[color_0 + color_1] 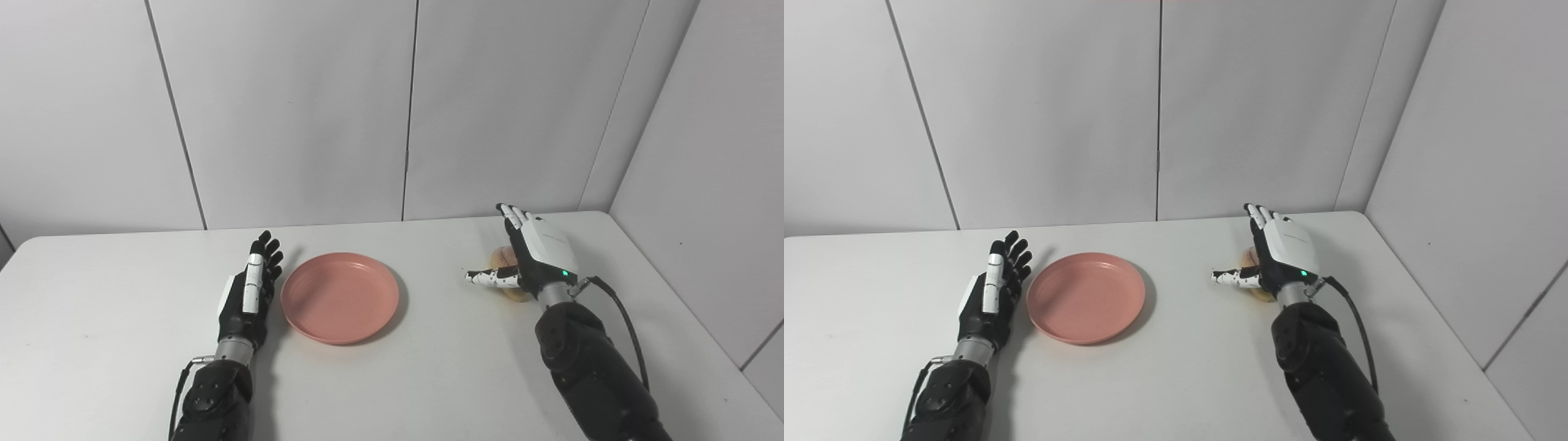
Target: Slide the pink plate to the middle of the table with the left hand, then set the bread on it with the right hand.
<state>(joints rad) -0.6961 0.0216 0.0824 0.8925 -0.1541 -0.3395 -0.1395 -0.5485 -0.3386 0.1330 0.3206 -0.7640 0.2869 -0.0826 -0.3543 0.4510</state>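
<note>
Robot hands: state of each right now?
Left robot hand: open, beside the pink plate, holding nothing.
Right robot hand: open, over the bread, not gripping it.

The left robot hand (248,288) lies just beside the pink plate (340,297), on the plate's left, set on edge with its fingers straight, close together and pointing away toward the wall; it holds nothing. Its dark forearm comes in from the bottom edge. The right robot hand (533,254) stands well to the right of the plate, fingers extended and apart, thumb (490,278) stretched sideways toward the plate (a green light glows at its wrist), nothing gripped.
</note>
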